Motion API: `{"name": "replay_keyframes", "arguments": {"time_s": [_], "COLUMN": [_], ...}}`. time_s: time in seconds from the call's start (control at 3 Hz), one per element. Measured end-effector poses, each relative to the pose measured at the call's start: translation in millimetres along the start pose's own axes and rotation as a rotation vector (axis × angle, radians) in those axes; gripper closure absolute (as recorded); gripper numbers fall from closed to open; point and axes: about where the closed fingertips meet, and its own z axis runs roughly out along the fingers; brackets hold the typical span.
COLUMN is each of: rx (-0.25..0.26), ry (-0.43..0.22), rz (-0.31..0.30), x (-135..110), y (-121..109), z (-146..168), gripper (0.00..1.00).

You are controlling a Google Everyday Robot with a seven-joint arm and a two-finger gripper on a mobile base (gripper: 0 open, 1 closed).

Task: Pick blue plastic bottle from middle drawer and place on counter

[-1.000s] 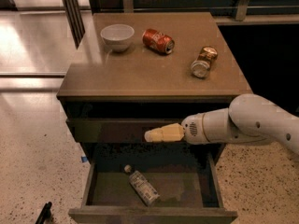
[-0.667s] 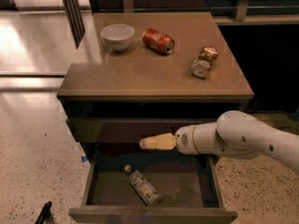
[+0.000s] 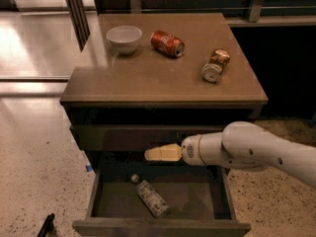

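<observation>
The blue plastic bottle lies on its side on the floor of the open middle drawer, white cap toward the back left. My gripper points left, above the back of the drawer and just in front of the closed drawer front above it. It is above and behind the bottle, not touching it. The white arm reaches in from the right. The counter is the tan top of the cabinet.
On the counter stand a white bowl at the back left, a red soda can lying beside it, and a gold-brown can lying at the right. A speckled floor surrounds the cabinet. A dark object lies at the lower left.
My gripper has moved a little left and down, lower over the open drawer. The bottle and the things on the counter have not moved.
</observation>
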Motion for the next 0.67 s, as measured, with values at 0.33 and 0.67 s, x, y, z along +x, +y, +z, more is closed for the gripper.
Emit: {"name": "replay_keyframes", "arguments": {"time_s": [0.33, 0.67], "rx": [0.015, 0.028], "ry": [0.029, 0.032], "rz": [-0.056, -0.069], "x": [22.3, 45.1], "y": [3.8, 2.2], "z": [34.0, 62.0], "gripper": [0.0, 0.0]}}
